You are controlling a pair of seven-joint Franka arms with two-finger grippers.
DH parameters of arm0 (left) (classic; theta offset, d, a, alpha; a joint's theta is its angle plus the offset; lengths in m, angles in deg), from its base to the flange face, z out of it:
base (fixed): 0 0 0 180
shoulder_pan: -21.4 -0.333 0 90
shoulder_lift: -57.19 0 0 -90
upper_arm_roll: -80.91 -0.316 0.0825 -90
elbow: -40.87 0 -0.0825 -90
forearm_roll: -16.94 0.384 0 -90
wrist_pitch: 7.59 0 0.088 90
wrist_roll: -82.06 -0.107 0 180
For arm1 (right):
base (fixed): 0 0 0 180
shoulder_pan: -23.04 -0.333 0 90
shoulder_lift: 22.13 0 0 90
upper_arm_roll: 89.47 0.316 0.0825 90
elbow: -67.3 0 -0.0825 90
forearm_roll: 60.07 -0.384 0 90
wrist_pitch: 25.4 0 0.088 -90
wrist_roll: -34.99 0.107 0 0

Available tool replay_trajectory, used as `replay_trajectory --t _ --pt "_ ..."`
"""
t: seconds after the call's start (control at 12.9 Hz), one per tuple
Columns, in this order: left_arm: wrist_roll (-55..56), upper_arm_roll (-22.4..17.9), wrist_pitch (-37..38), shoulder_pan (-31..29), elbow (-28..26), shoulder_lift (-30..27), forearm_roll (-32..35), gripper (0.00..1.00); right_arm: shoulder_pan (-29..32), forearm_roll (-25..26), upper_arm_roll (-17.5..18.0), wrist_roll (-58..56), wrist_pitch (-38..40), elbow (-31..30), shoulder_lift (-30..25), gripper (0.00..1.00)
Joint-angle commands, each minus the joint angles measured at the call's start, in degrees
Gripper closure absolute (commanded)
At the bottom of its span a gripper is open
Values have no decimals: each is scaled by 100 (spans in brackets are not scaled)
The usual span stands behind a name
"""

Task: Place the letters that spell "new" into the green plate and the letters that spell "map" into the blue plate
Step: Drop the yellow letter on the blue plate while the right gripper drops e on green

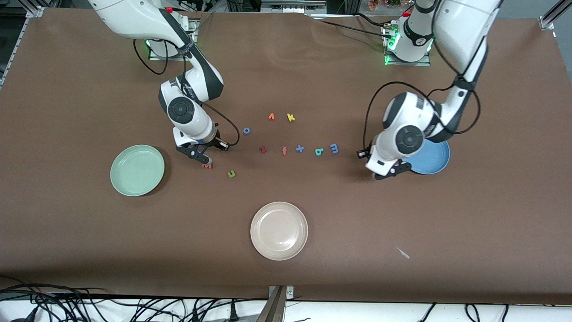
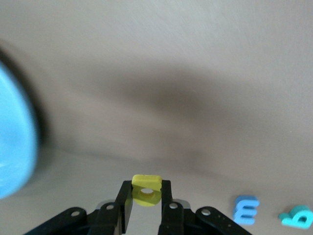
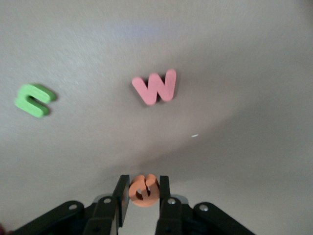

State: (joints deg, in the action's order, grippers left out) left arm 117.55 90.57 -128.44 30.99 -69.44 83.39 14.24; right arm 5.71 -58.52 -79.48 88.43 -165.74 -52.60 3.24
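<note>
Wrist views show your left hand (image 2: pixel 146 200) pinching the yellow "a" (image 2: pixel 146 189) beside the blue plate (image 1: pixel 432 157), and your right hand (image 3: pixel 143 198) pinching the orange "e" (image 3: pixel 143 190) near the "w" (image 3: pixel 156 86). Both letters look grasped; next, carry each over its plate, "e" to the green plate (image 1: pixel 137 170).

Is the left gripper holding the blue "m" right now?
No, the left gripper is shut on the yellow "a", while the blue "m" lies on the table beside the teal "p".
</note>
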Motion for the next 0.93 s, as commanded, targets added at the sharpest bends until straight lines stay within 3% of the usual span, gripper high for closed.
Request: replay_trajectory --t 0.0,0.39,0.7,0.78,0.86 --pt "-1084 18 569 -613 -61 -352 130 87 19 82 -242 -489 630 213 -243 85" --pt "-2466 44 642 -1510 -280 -239 692 86 19 73 -1129 -2360 1211 195 -560 85" --pt "-2582 44 -43 -1609 -657 -19 701 79 46 12 -2061 -4083 1124 169 -437 83" --pt "-2583 44 -44 -1644 -658 -10 701 66 133 -40 -2176 -4443 1045 160 -385 83" --pt "-2583 44 -35 -1644 -658 -19 701 37 238 -41 -2186 -4647 940 143 -341 83"
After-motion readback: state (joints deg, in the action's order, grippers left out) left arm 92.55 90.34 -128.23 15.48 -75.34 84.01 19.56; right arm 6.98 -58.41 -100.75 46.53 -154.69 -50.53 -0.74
